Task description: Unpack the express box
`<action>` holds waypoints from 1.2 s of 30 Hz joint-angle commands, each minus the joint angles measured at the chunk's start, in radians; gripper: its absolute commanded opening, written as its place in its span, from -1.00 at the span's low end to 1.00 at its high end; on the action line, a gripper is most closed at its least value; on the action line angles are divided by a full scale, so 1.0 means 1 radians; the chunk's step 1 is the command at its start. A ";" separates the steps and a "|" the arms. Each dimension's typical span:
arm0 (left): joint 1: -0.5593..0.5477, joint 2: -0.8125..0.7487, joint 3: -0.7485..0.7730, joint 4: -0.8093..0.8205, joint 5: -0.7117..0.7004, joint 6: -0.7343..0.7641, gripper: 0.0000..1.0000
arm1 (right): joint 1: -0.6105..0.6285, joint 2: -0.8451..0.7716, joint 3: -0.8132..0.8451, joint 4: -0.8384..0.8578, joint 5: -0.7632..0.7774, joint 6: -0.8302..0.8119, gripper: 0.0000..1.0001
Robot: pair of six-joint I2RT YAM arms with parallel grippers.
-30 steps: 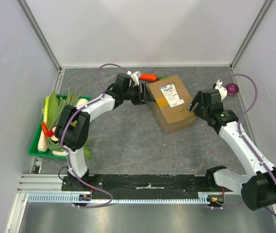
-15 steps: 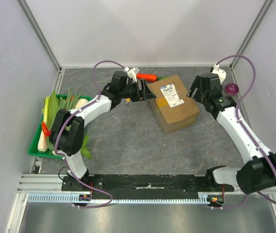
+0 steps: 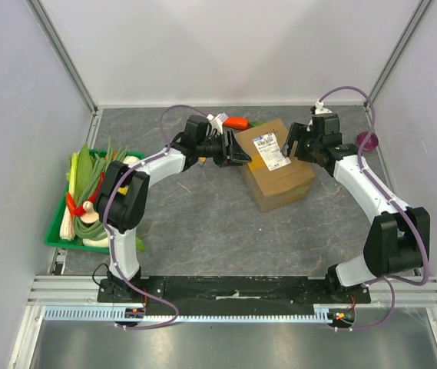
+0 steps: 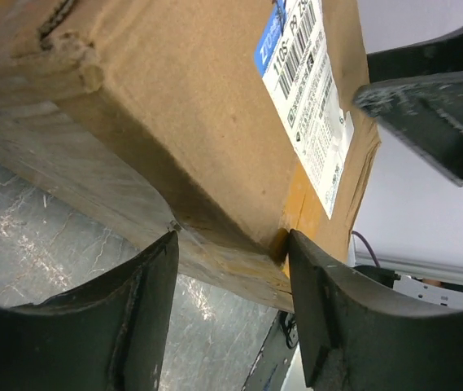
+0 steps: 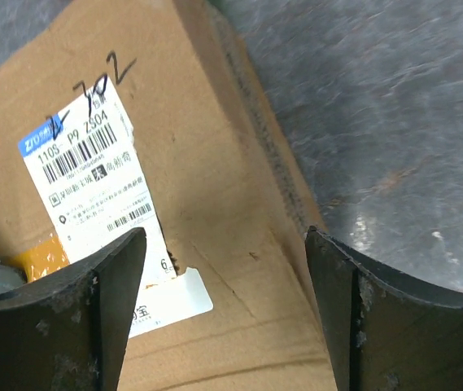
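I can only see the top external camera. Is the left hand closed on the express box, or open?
Observer: Open. The left wrist view shows the left hand with fingers apart and the lower edge of the express box between them.
Operator: And the right hand?
Observer: Open too. Its wrist view shows the right hand over the box top, with the label mostly to the left of the gap between its fingers.
Operator: Anything written there?
Observer: Yes, dark handwritten marks beside the label's blue end.

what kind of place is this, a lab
Most likely a robot lab test cell: blank panel walls on aluminium framing enclose a grey table, the left arm and right arm are bolted at its near edge, and the express box and vegetable tray look staged.
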 commanded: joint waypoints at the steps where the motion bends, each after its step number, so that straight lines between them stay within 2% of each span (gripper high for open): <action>1: 0.003 -0.002 0.014 -0.067 0.029 0.047 0.14 | -0.001 0.030 0.027 0.043 -0.158 -0.047 0.71; 6: 0.015 -0.030 -0.060 -0.113 0.009 0.094 -0.20 | -0.001 0.033 0.042 0.052 -0.241 -0.040 0.65; 9: 0.032 -0.045 -0.108 -0.116 0.009 0.107 -0.27 | -0.001 0.010 0.059 0.053 -0.306 -0.028 0.63; 17: 0.058 -0.114 -0.197 -0.176 -0.016 0.114 -0.21 | 0.030 -0.059 0.065 0.090 -0.474 0.029 0.64; 26: 0.059 -0.159 -0.272 -0.259 -0.095 0.131 -0.19 | 0.177 -0.079 0.025 0.104 -0.452 0.093 0.64; 31: 0.061 -0.147 -0.260 -0.288 -0.108 0.133 -0.18 | 0.246 -0.087 -0.027 0.090 -0.442 0.105 0.64; 36: 0.067 -0.186 -0.252 -0.320 -0.176 0.133 -0.17 | 0.265 -0.111 0.005 0.064 -0.397 0.107 0.64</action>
